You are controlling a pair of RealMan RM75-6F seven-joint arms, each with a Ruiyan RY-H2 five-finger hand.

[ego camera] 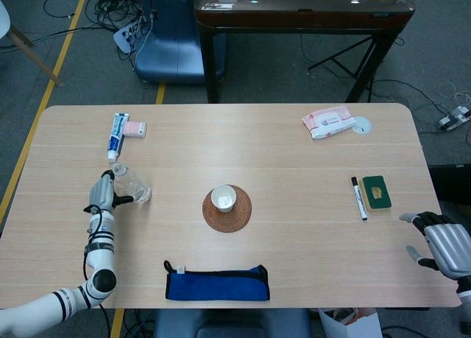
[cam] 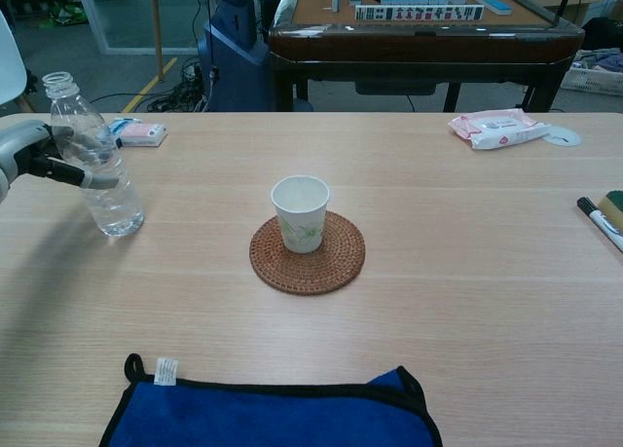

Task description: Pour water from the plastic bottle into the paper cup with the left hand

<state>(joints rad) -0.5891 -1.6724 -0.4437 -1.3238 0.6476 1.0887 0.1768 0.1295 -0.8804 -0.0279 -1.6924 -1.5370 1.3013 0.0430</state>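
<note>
Left hand (cam: pixel 34 155) is at the bottle (cam: pixel 95 160), fingers (cam: pixel 86 177) wrapping its side; grip looks loose, bottle upright on the table (cam: pixel 467 272), cap off. Cup (cam: pixel 301 212) sits on the coaster (cam: pixel 308 253), well right of those fingers. Right hand (ego camera: pixel 444 248) hovers above the table's edge, fingers spread, holding nothing.

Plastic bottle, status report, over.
Left hand around plastic bottle, upright on table, cap off. Right hand open, idle. Paper cup on coaster, path clear.

One plastic bottle (cam: pixel 94 155), one paper cup (cam: pixel 301 212), one coaster (cam: pixel 307 255), one marker (ego camera: pixel 358 198).
</note>
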